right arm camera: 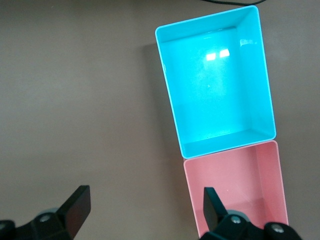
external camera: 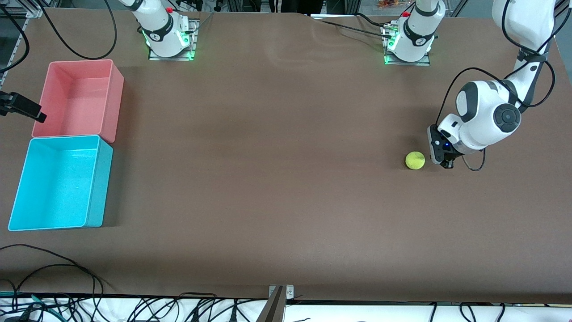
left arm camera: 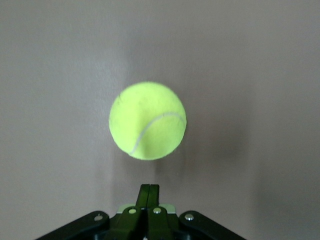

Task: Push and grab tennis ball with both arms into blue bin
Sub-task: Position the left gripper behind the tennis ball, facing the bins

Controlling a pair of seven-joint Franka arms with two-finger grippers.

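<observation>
Though the blue bin (external camera: 60,183) sits empty at the right arm's end of the table, touching the pink bin (external camera: 78,98), nothing has gone into it yet. The right gripper (right arm camera: 145,212) hangs high above the table beside the bins, its fingers spread wide, waiting. Well apart, toward the left arm's end, the tennis ball (external camera: 415,160) rests on the brown table (external camera: 268,179). The left gripper (external camera: 446,164) is down just beside it, fingers pinched together as if to shove. By my reckoning the whole job remains: push, grab, drop.
</observation>
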